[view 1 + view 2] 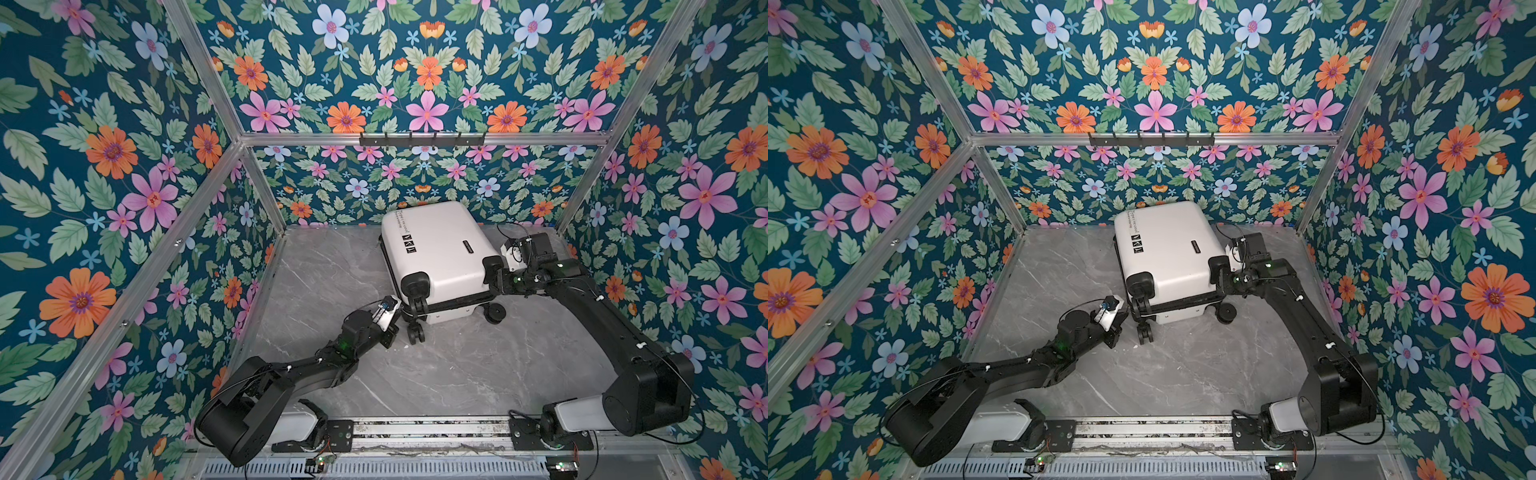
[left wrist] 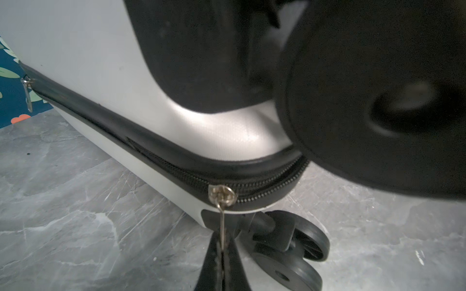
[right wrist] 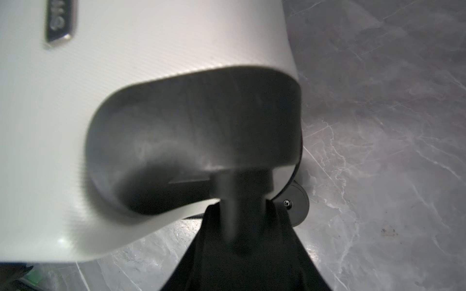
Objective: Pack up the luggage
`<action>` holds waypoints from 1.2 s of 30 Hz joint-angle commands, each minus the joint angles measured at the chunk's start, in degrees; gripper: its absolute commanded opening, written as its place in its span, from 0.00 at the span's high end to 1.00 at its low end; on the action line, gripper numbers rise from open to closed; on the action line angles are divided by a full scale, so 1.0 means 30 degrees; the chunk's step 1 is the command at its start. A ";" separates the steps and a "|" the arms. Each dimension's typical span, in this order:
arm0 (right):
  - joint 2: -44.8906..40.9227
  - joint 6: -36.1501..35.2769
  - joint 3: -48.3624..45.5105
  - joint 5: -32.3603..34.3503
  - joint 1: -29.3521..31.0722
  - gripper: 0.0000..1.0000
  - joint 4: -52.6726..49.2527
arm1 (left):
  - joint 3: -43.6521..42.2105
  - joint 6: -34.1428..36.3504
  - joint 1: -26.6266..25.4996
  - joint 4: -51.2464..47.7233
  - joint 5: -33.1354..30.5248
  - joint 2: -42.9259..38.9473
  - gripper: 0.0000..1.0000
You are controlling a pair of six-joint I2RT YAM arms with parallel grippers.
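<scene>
Grey marble-patterned tabletop (image 1: 457,374), closed in by floral-papered walls (image 1: 124,166) on an aluminium frame.

1. Luggage (image 1: 436,257) (image 1: 1167,249): white hard shell, lying flat on one broad face at the far middle of the tabletop. The lid is down and the wheels point toward the near edge. Black text and three square icons face up.

2. Left gripper (image 2: 222,241) (image 1: 397,322): at the near-left corner of the luggage. Its fingers are pressed together on the thin metal zipper pull (image 2: 222,226). The pull hangs from the slider (image 2: 222,195), just beside a black twin wheel (image 2: 297,252). The zip teeth are joined on one side of the slider and parted on the other, round the corner.

3. Right gripper (image 3: 239,216) (image 1: 498,282): at the near-right corner of the luggage. The jaws are partly apart, one on either side of the black wheel stem (image 3: 232,201) below the wheel housing (image 3: 196,131). They grip the stem.
</scene>
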 commanded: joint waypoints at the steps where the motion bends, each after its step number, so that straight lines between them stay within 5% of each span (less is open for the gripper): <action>1: -0.0219 0.0788 0.0083 0.0113 -0.0019 1.00 -0.0038 | 0.0285 0.0469 -0.0426 -0.0414 0.0447 -0.0404 1.00; 8: -0.0264 0.1502 -0.0104 0.0194 0.0524 1.00 0.0166 | 0.0278 0.0555 -0.3049 -0.0937 -0.1165 -0.0914 1.00; 16: -0.0180 0.2152 -0.0461 0.0164 0.0986 1.00 0.0390 | -0.0403 -0.0718 -0.5438 0.2387 -0.3928 -0.0064 1.00; 36: -0.1010 0.3168 -0.1100 0.0164 0.2125 1.00 0.0792 | 0.3635 -0.1781 -0.9043 0.6735 -0.6828 0.6131 1.00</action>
